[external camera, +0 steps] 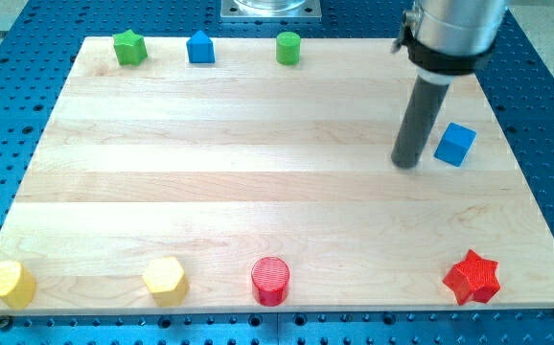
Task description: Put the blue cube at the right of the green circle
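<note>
Open board between blue cube (455,144) and green circle (288,48).

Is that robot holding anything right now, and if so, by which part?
Nothing is held. My tip rests on the board just to the view's left of the blue cube, which lies free.

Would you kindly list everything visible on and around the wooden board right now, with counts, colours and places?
blue cube: one, blue, the view's right, mid-height
green circle: one green cylinder, top edge, right of centre
blue pointed block: one, blue, top edge, left of the green circle
green star: one, green, top left
red star: one, red, bottom right
red cylinder: one, red, bottom centre
yellow blocks: two, yellow, bottom left, exact shapes unclear
wooden board: one, pale wood, on a blue perforated table
my tip: one dark rod, just left of the blue cube
</note>
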Robot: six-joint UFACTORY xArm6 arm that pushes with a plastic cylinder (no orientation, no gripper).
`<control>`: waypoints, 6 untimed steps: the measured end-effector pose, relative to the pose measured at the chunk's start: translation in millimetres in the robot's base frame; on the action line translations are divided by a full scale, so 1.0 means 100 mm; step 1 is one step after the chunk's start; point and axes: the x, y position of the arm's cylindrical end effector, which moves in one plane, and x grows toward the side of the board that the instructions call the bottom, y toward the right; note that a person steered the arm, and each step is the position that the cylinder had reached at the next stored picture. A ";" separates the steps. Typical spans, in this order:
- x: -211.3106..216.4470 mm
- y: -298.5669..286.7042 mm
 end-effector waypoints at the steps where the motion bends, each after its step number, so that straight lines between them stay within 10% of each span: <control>1: 0.01 0.68; 4: -1.10 0.36; 6: -0.73 0.53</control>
